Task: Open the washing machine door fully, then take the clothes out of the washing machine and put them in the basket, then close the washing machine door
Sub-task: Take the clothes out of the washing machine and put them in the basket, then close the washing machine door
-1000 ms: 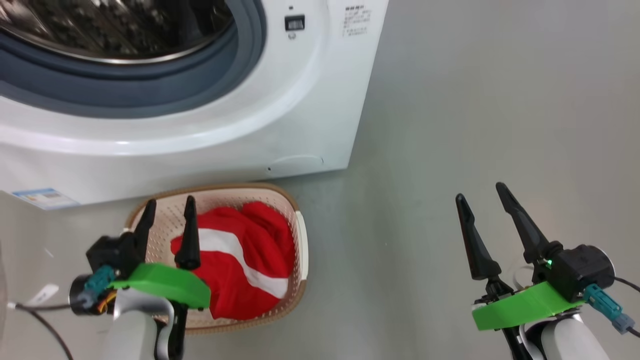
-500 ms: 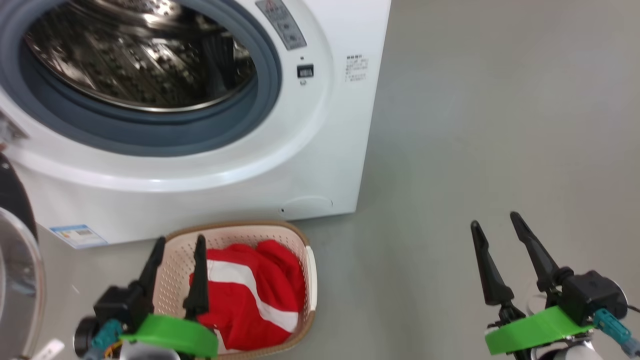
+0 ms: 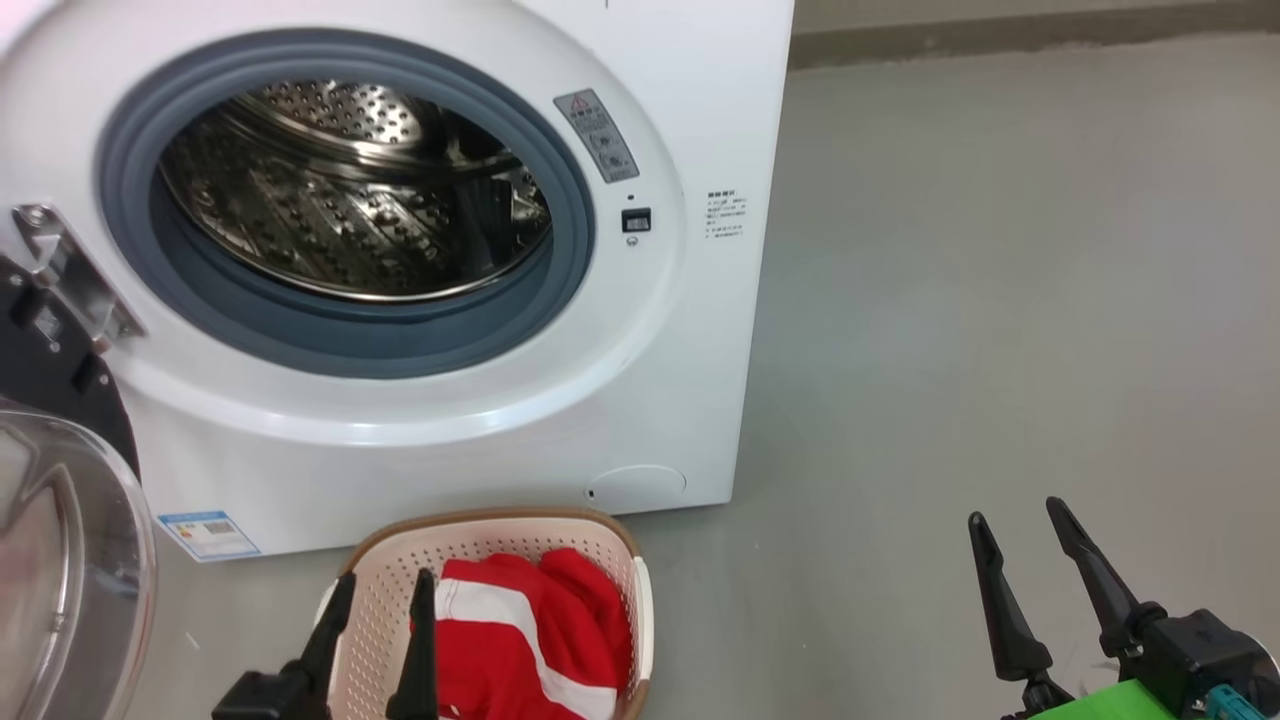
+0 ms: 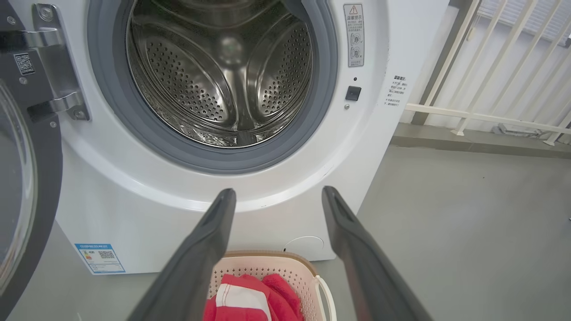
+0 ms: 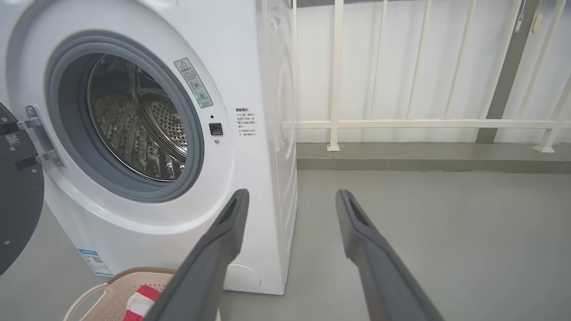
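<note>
Two spread, empty pincers, left pincer (image 3: 388,577), right pincer (image 3: 1014,510), red white-striped clothes (image 3: 520,640) heaped in cream basket (image 3: 490,516)

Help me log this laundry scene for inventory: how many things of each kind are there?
Washing machine: 1
Washing machine door: 1
Basket: 1
Heap of red clothes: 1
Grippers: 2 (left gripper, right gripper)
Total: 6
</note>
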{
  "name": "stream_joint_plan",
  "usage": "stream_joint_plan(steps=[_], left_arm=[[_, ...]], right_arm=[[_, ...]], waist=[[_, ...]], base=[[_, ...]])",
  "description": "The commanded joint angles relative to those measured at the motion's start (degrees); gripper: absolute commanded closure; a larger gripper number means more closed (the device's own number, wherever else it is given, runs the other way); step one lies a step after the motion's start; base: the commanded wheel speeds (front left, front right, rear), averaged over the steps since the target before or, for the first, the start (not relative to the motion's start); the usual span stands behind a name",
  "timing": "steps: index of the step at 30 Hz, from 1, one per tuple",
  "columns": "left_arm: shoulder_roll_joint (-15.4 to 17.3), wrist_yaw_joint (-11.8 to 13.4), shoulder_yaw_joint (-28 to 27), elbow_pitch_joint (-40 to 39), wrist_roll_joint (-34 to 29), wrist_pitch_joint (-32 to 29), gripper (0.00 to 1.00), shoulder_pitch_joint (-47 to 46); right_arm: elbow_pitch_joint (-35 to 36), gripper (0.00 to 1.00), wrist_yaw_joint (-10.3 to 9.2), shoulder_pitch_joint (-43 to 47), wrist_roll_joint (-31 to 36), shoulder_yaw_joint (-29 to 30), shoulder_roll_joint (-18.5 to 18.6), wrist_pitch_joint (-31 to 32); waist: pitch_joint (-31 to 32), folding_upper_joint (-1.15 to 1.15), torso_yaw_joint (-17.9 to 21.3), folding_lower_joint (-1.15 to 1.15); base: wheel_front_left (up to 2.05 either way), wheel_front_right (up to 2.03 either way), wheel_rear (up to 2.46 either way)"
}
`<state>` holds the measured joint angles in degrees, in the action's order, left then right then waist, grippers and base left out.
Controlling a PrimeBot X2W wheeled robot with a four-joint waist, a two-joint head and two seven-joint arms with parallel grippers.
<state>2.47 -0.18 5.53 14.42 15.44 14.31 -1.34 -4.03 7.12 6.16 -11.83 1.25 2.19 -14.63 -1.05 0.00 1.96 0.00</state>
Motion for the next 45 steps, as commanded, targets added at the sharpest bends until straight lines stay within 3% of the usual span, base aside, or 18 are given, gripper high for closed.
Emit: stream_joint_plan(steps=[1, 15, 33, 45], left_arm=[[0.54, 0.63, -1.72, -2.17, -0.19, 0.69, 0.0, -0.04], [1.46, 3.06, -1.63, -7.84, -0.8, -0.63, 0.0, 6.0], [2.65, 4.04, -0.85, -10.91, -1.09, -1.92, 0.0, 7.8], [2.96, 4.42, -0.4, -11.12, -0.66, -1.83, 0.0, 7.41]], right_arm=[[1.88, 0.0, 0.36, -0.28, 0.63, -0.87, 0.68, -0.37], [3.04, 0.0, 0.36, 3.01, -0.03, 0.81, 0.68, -0.37], [3.25, 0.0, 0.36, 3.18, -0.65, 0.06, 0.68, -0.37], [3.12, 0.0, 0.36, 2.9, -0.48, 0.1, 0.68, -0.37]], waist=[[1.2, 0.0, -0.22, 0.0], [4.15, 0.0, -0.18, 0.0], [3.86, 0.0, -0.94, 0.0], [3.14, 0.0, -0.47, 0.0]], base=[[0.0, 0.0, 0.0], [0.0, 0.0, 0.0], [-0.03, 0.03, 0.0], [-1.06, 1.06, 0.0]])
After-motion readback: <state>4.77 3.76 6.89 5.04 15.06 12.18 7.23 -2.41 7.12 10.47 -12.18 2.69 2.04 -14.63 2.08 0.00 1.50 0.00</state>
